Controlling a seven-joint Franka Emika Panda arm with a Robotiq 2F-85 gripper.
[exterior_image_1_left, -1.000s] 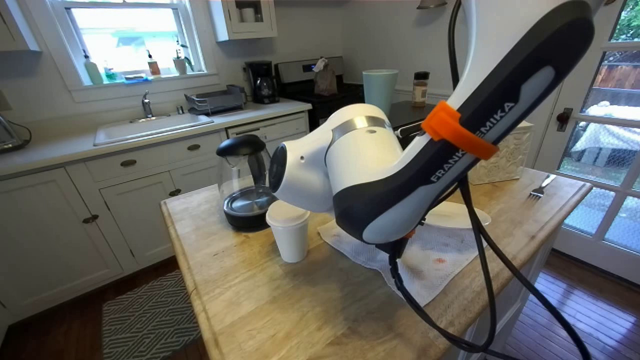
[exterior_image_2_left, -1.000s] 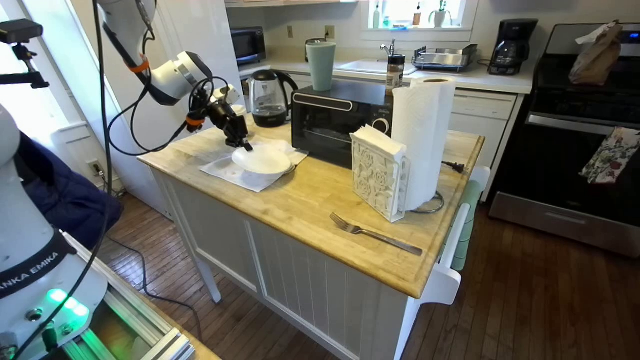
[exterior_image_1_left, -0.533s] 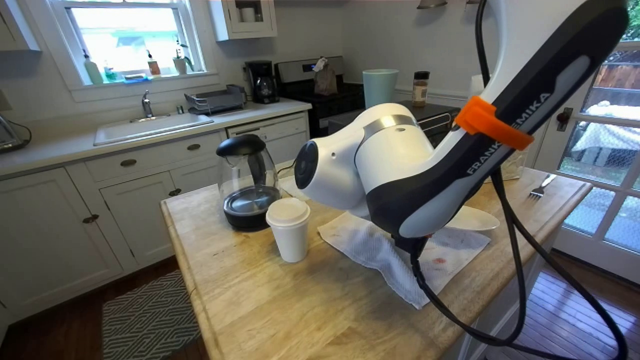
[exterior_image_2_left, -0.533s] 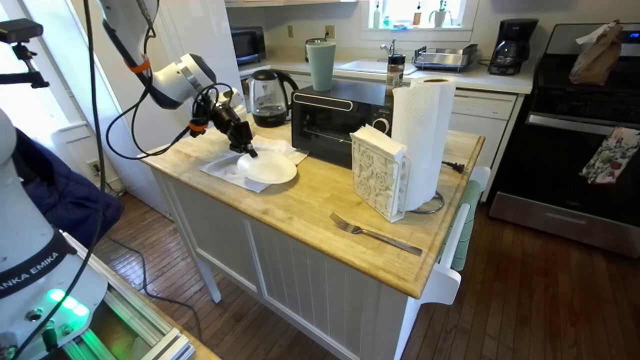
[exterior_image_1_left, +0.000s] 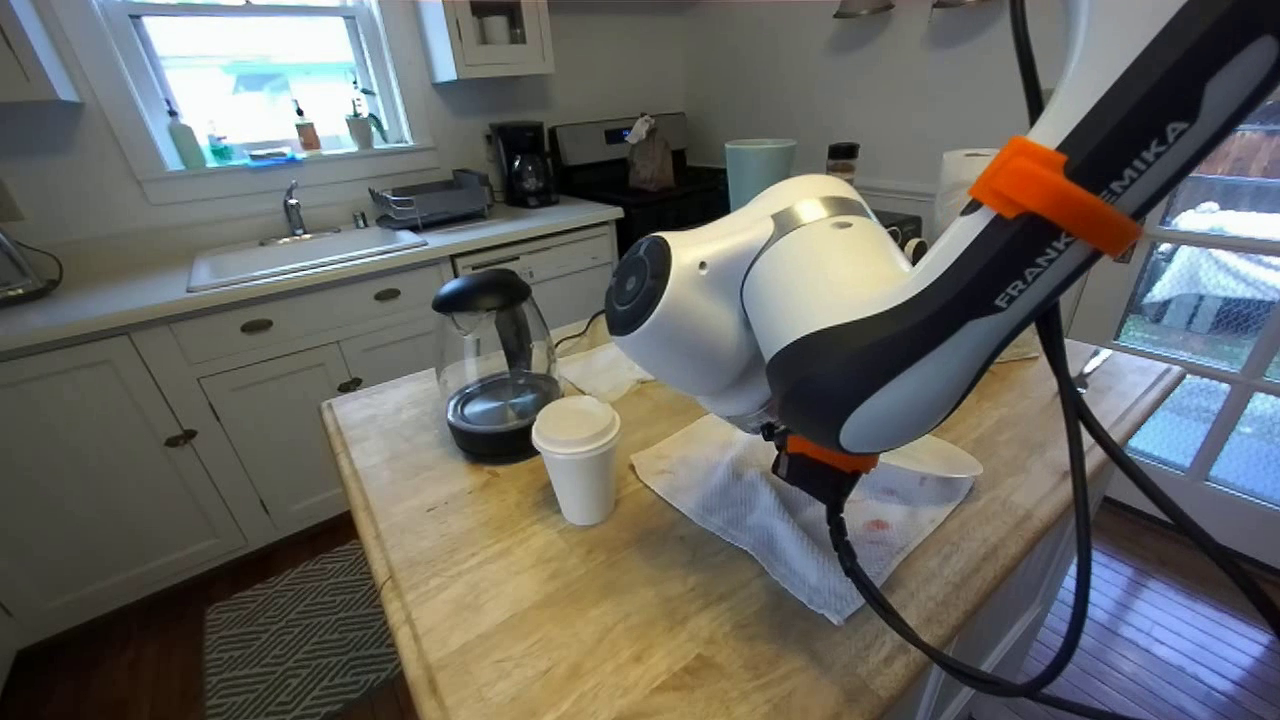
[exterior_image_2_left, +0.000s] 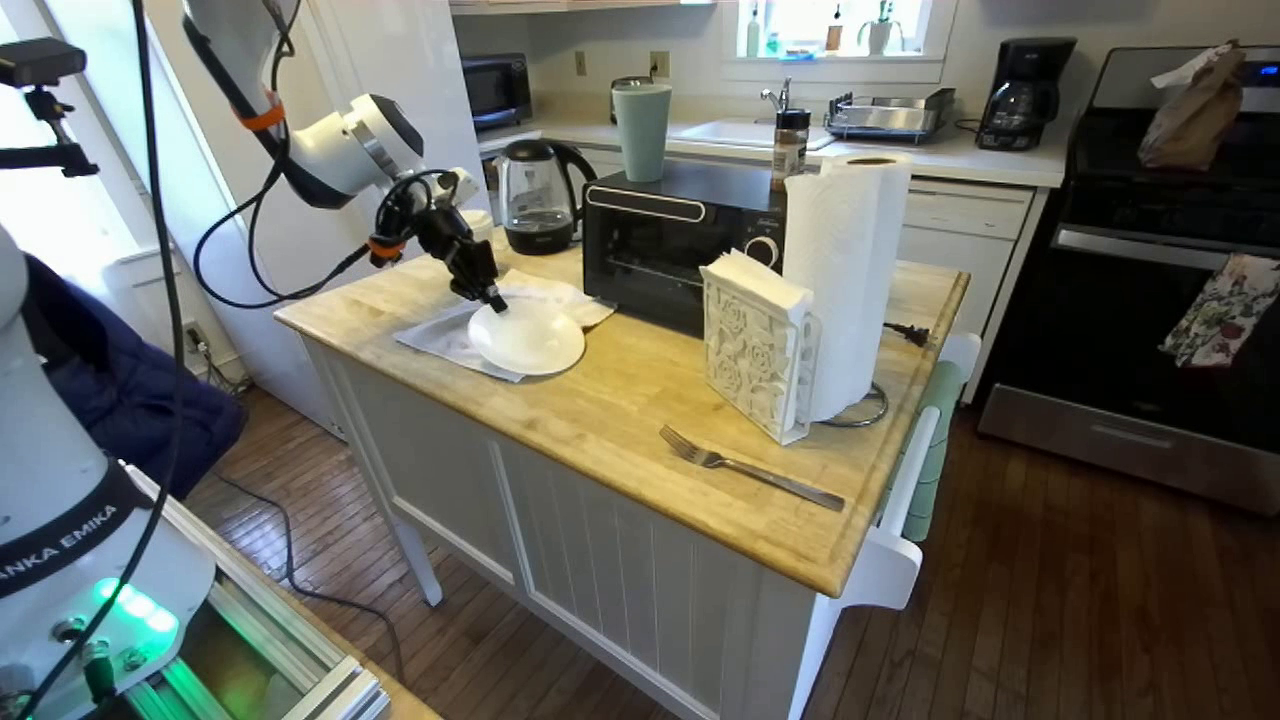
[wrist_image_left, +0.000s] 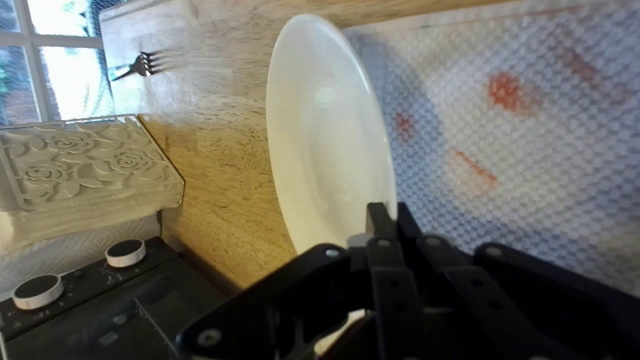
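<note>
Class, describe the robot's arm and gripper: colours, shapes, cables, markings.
The arm has rounded white shells, black and grey panels, partly hidden FRANKA EMIKA lettering, orange bands and black cables. The gripper is black, with jointed links and round screw heads.

Counter (exterior_image_2_left: 610, 405), in an exterior view: plate (exterior_image_2_left: 530, 342) partly over towel (exterior_image_2_left: 440, 338); kettle (exterior_image_2_left: 540, 200) behind; oven (exterior_image_2_left: 645, 255) right, bearing cup (exterior_image_2_left: 643, 132); fork (exterior_image_2_left: 752, 472) before napkin holder (exterior_image_2_left: 755, 345).

Robot arm (exterior_image_1_left: 830, 290): sits farther from the glass kettle (exterior_image_1_left: 498, 390) than a second ago. White plate (exterior_image_2_left: 527, 338): tilts more steeply, likewise farther from it.
</note>
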